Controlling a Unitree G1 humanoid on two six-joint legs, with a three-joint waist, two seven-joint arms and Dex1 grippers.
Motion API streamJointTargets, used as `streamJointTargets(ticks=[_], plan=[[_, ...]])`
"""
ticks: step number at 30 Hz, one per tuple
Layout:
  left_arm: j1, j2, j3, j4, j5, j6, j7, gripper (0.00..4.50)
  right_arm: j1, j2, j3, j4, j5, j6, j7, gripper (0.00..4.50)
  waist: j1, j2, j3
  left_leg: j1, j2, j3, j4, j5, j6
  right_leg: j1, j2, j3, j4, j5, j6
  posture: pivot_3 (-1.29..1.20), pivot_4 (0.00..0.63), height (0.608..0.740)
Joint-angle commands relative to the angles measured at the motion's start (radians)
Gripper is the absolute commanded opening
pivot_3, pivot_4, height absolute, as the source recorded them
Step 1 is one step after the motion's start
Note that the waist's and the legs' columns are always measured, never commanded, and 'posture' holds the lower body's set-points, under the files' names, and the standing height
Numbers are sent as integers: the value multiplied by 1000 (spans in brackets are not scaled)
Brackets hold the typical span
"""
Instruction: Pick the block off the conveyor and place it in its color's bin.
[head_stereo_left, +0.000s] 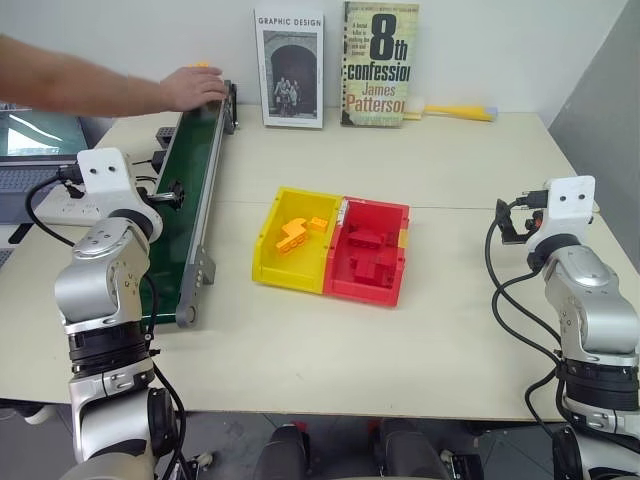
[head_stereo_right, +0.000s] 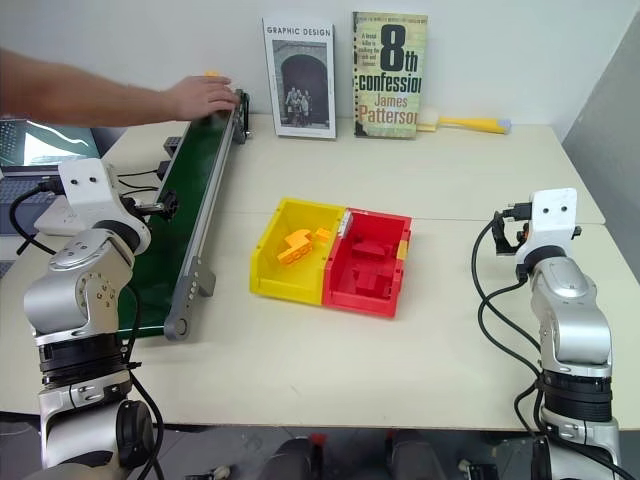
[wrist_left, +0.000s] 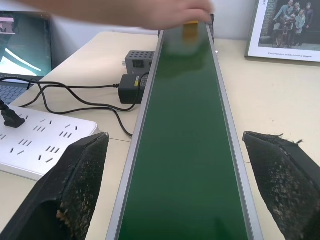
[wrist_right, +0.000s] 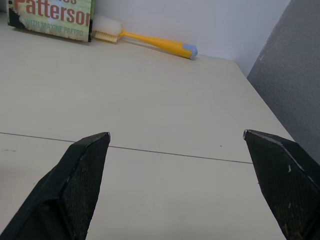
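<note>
The yellow-orange block (wrist_left: 190, 30) sits at the far end of the dark green conveyor (head_stereo_left: 195, 190), right under a person's hand (head_stereo_left: 195, 88). My left gripper (wrist_left: 175, 136) hovers open above the near part of the belt, pointing along it, with nothing between its fingers. The yellow bin (head_stereo_left: 272, 250) stands mid-table with several yellow-orange bricks inside. My right gripper (wrist_right: 176, 134) is open and empty over bare table on the right, well away from the bin.
A red box (head_stereo_left: 392, 285) of red bricks is joined to the bin's right side. Two books (head_stereo_left: 378, 62) lean on the back wall beside a yellow brush (wrist_right: 150, 41). A power strip (wrist_left: 45, 145), a black adapter (wrist_left: 131, 89) with cables and a laptop (head_stereo_left: 35, 135) lie left of the conveyor.
</note>
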Motion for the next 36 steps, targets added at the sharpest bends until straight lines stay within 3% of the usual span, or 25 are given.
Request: streamJointTargets(ticks=[1, 22, 31, 36], plan=[[-14, 17, 13, -20, 15, -21, 11, 4477, -19, -13, -28, -20, 1, -7, 6, 4500, 0, 0, 0, 0, 0, 0, 0, 0, 0, 0, 0, 0, 0, 0, 0, 0, 150, 740], [18, 6, 30, -63, -7, -34, 9, 4477, -53, -7, -25, -13, 20, 0, 38, 4500, 0, 0, 0, 0, 0, 0, 0, 0, 0, 0, 0, 0, 0, 0, 0, 0, 150, 740], [-9, 1, 8, -12, 0, -73, -11, 4477, -136, -69, 59, -149, 367, 98, 482, 4500, -3, 0, 0, 0, 0, -1, 0, 0, 0, 0, 0, -1, 0, 0, 0, 0, 150, 740], [-36, -6, -3, 37, 11, -102, -8, 4477, -210, -110, 88, -225, 561, 234, 608, 4500, 1, 0, 0, -1, 0, -2, 0, 0, 1, 1, 0, -2, -1, 0, 0, 0, 150, 740]])
